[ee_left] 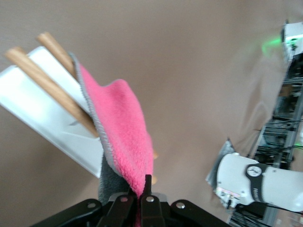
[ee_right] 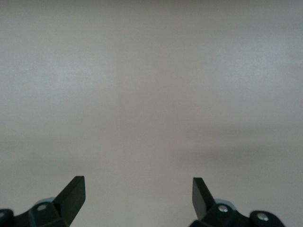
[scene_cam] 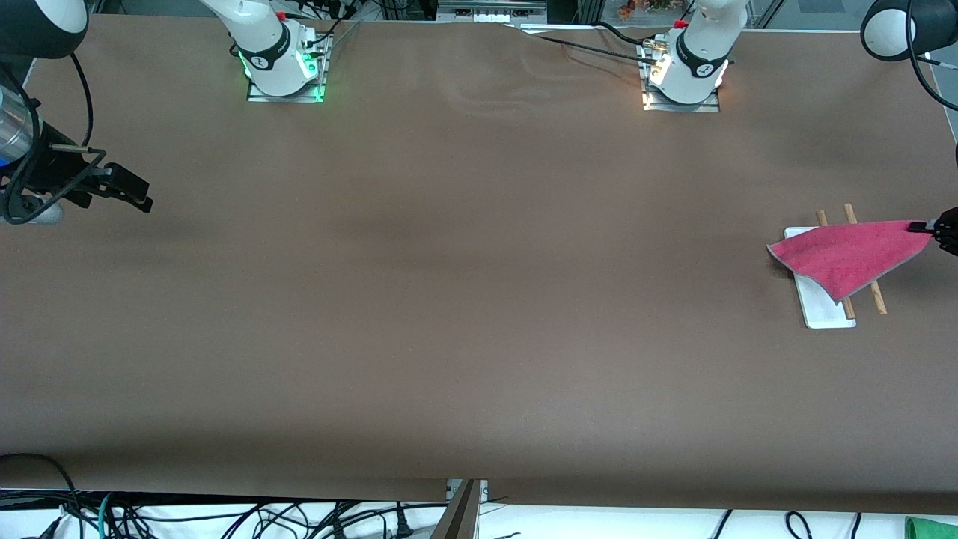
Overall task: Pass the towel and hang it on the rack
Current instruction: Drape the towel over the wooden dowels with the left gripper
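The pink-red towel (scene_cam: 849, 256) is stretched over the rack (scene_cam: 823, 303) at the left arm's end of the table. It drapes across the two brown wooden rods (scene_cam: 876, 296) and the white base. My left gripper (scene_cam: 926, 227) is shut on one corner of the towel and holds it out beside the rods. In the left wrist view the towel (ee_left: 124, 137) runs from my closed fingers (ee_left: 148, 185) over the rods (ee_left: 47, 82) and the white base (ee_left: 42, 116). My right gripper (scene_cam: 131, 193) is open and empty, waiting over the table at the right arm's end; its view shows only bare table between its fingertips (ee_right: 137, 189).
The brown table (scene_cam: 464, 299) stretches between the two arms. Both robot bases (scene_cam: 284, 64) stand along the table edge farthest from the front camera. Cables hang below the edge nearest the front camera.
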